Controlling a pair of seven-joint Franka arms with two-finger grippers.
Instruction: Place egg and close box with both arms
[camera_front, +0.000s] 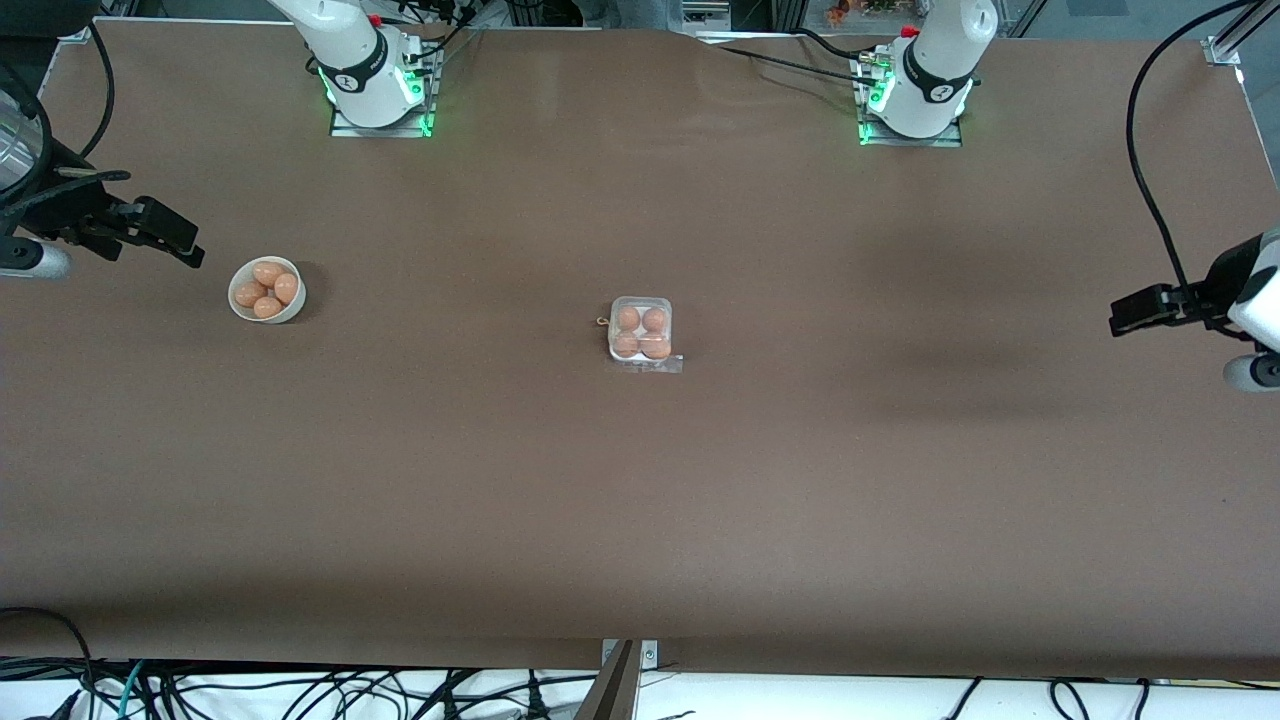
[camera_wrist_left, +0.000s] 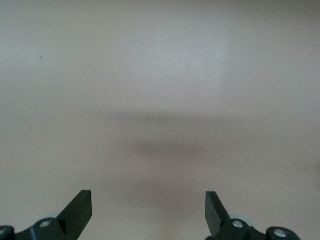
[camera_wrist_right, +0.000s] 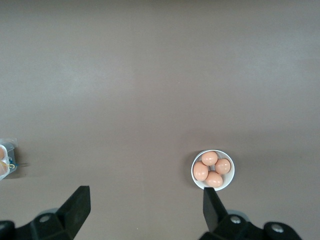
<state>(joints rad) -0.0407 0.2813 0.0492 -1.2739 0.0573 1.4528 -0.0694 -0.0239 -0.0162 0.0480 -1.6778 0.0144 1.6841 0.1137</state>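
- The box (camera_front: 641, 330) sits near the middle of the bench (camera_front: 640, 500), well apart from every edge, with its clear lid down over the tray.
- Four orange-brown eggs fill its four cells, two by two; one egg (camera_front: 655, 347) lies in the cell nearest the front camera, toward the left arm's end.
- The box stands roughly square to the bench edges; a thin clear flap juts from its side nearest the front camera. Which way each egg's long axis runs, I cannot tell through the lid.
- A round white bowl (camera_front: 267, 290) stands toward the right arm's end of the bench, holding four more eggs bunched together, their long axes pointing different ways.
- The right gripper (camera_front: 170, 238) hangs over the bench beside the bowl, near that end's edge, fingers spread wide and holding nothing.
- The left gripper (camera_front: 1140, 310) hangs over bare bench near the other end's edge, fingers likewise apart and empty.
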